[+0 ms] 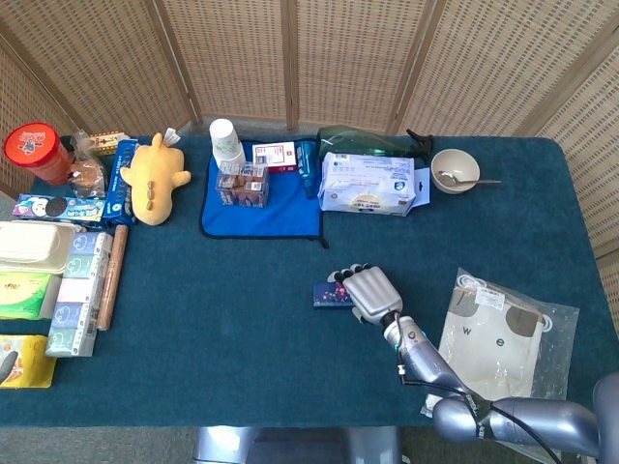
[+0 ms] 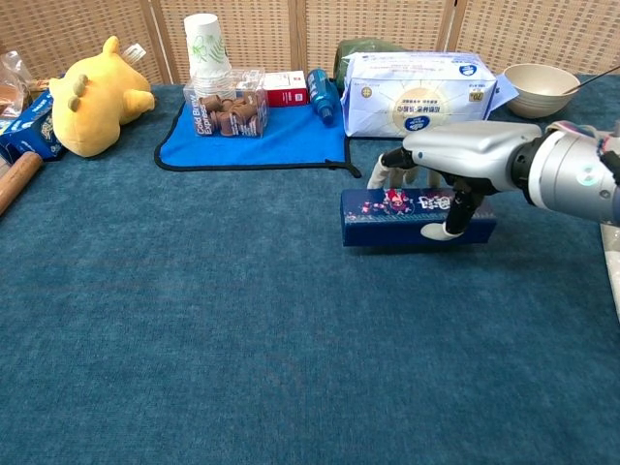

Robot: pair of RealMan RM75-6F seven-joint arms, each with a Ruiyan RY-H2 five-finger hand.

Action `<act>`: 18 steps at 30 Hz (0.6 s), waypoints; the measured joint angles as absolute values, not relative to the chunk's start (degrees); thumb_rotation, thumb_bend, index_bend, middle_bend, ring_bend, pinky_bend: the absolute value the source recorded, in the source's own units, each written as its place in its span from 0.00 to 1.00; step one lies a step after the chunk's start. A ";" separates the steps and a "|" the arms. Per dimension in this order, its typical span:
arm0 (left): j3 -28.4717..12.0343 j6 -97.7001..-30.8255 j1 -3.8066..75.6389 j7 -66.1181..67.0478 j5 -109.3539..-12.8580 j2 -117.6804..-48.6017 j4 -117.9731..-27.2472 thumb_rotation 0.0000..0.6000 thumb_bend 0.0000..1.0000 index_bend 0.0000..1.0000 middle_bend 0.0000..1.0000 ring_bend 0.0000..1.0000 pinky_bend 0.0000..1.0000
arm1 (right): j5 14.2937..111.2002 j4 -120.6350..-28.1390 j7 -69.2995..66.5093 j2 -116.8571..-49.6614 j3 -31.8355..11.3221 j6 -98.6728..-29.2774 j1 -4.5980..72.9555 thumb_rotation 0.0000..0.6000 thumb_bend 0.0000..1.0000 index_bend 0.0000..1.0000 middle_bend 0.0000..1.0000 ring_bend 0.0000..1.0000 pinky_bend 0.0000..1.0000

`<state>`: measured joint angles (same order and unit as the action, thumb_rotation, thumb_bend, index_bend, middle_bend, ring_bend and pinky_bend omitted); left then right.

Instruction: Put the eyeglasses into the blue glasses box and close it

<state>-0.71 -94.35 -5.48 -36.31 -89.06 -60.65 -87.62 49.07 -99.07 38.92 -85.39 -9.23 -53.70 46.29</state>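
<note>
My right hand (image 2: 463, 163) (image 1: 371, 293) grips the blue glasses box (image 2: 402, 215) (image 1: 331, 295) from above and holds it closed, a little above the teal table. The box is long and dark blue with a printed pattern on its side. It hangs in front of the white tissue pack (image 2: 418, 95). No eyeglasses show in either view. My left hand is out of both views.
A blue cloth (image 2: 262, 140) with a paper cup (image 2: 203, 41) and a clear snack box (image 2: 229, 109) lies at the back. A yellow plush (image 2: 92, 95) sits far left, a bowl (image 2: 542, 87) far right. A plastic bag (image 1: 495, 348) lies right of my arm. Packets line the left edge (image 1: 58, 290).
</note>
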 measured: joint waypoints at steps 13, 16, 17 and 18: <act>-0.58 -92.41 -4.70 -33.47 -88.31 -59.76 -90.57 1.00 0.28 0.00 0.07 0.00 0.00 | 48.86 -104.59 38.12 -81.53 -7.94 -57.80 45.76 1.00 0.33 0.00 0.06 0.00 0.17; -0.15 -91.61 -4.64 -30.65 -88.18 -59.15 -91.64 1.00 0.29 0.00 0.07 0.00 0.00 | 52.07 -108.01 36.93 -79.34 -7.40 -61.36 43.75 1.00 0.33 0.00 0.07 0.01 0.17; 0.02 -91.31 -4.63 -29.44 -88.08 -58.92 -92.22 1.00 0.29 0.00 0.08 0.00 0.00 | 53.45 -109.05 36.58 -78.65 -7.03 -62.83 42.87 1.00 0.33 0.00 0.07 0.01 0.17; 0.27 -90.86 -4.64 -27.77 -87.89 -58.55 -93.30 1.00 0.29 0.00 0.08 0.00 0.00 | 55.51 -110.31 36.11 -77.77 -6.42 -64.98 41.54 1.00 0.33 0.02 0.08 0.02 0.17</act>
